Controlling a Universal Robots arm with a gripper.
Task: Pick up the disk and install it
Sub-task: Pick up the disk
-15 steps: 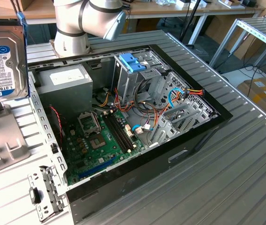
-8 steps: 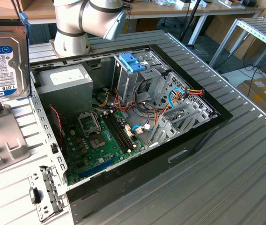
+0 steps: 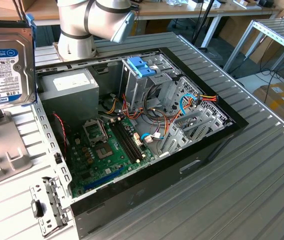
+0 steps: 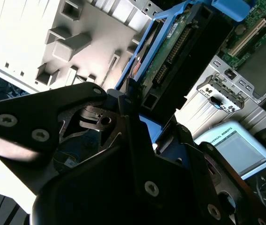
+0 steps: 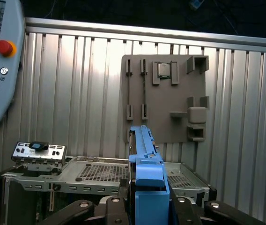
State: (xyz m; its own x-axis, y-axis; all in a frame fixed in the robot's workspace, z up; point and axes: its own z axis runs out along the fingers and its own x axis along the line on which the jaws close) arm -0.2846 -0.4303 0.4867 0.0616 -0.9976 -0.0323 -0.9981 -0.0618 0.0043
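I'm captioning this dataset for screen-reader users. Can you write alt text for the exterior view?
The disk stands upright, label facing the camera, at the exterior view's left edge, beside an open computer case on a ribbed table. Inside are a green motherboard, a grey power supply and a blue-tabbed drive cage; the arm's base stands behind.

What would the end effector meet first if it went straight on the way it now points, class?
Probably the grey fixture plate on the ribbed table: in the first wrist view the disk clamped in the end effector juts ahead and its far end lines up with that plate. Depth is unclear.
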